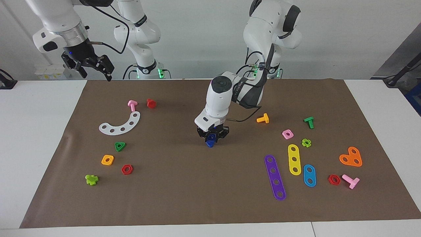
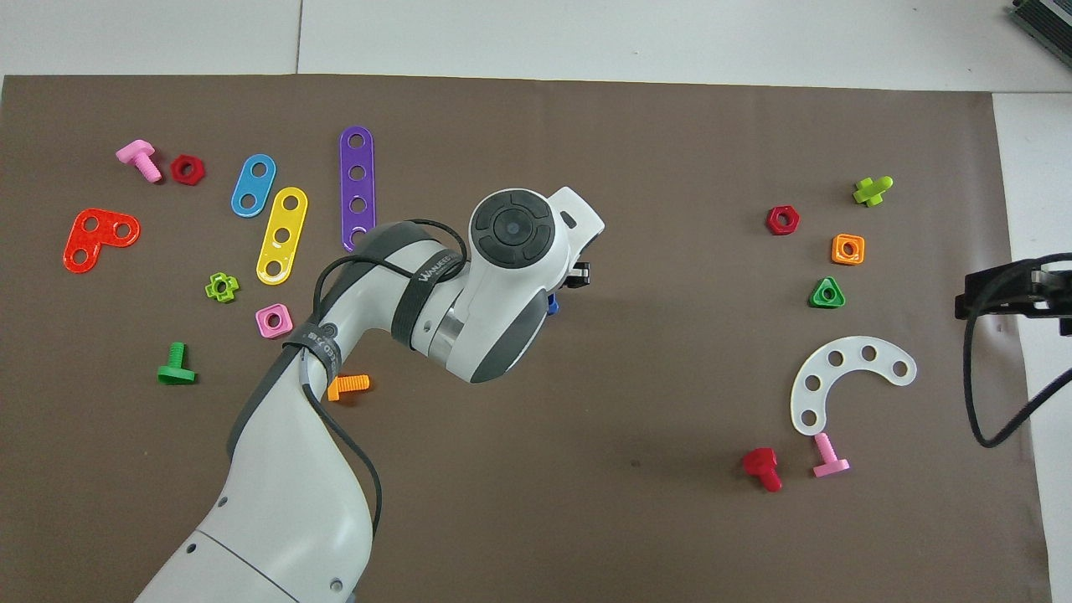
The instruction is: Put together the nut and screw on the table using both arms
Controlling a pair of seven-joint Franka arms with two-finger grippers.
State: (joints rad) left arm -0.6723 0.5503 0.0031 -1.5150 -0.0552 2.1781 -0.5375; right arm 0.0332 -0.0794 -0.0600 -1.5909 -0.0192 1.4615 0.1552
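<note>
Clamped tight in the jaws of the left gripper [image 1: 210,141]: the dark blue screw [image 1: 210,144], at mid-frame in the facing view. Hanging low over the middle of the brown mat [image 1: 184,197]; touching it or not, cannot tell. In the overhead view, only a blue sliver peeking from under the wrist.

Parked high at the upper corner of the facing view, over the mat's edge at its own end of the bench [image 1: 33,138]: the right gripper [image 1: 95,67], jaws spread wide, nothing in them. Waiting.

Nearest the screw, toward the left arm's end: orange bolt [image 1: 263,118], pink square nut [image 1: 287,134], green bolt [image 1: 309,122], light green cross nut [image 1: 306,142].

Lower in the frame: yellow strip [image 1: 294,159], purple strip [image 1: 275,177], blue strip [image 1: 309,175], all lying flat and close together. Beside those: orange heart plate [image 1: 351,157], red hex nut [image 1: 334,179] just beside a pink T-bolt [image 1: 351,181].

Toward the right arm's end: small pink bolt [image 1: 132,105] and red bolt [image 1: 151,103] in the upper part, white curved strip [image 1: 120,125] just below the pink one. Lower still: green triangular nut [image 1: 120,146], orange square nut [image 1: 107,160], second red hex nut [image 1: 127,169], lime cross bolt [image 1: 91,179].
</note>
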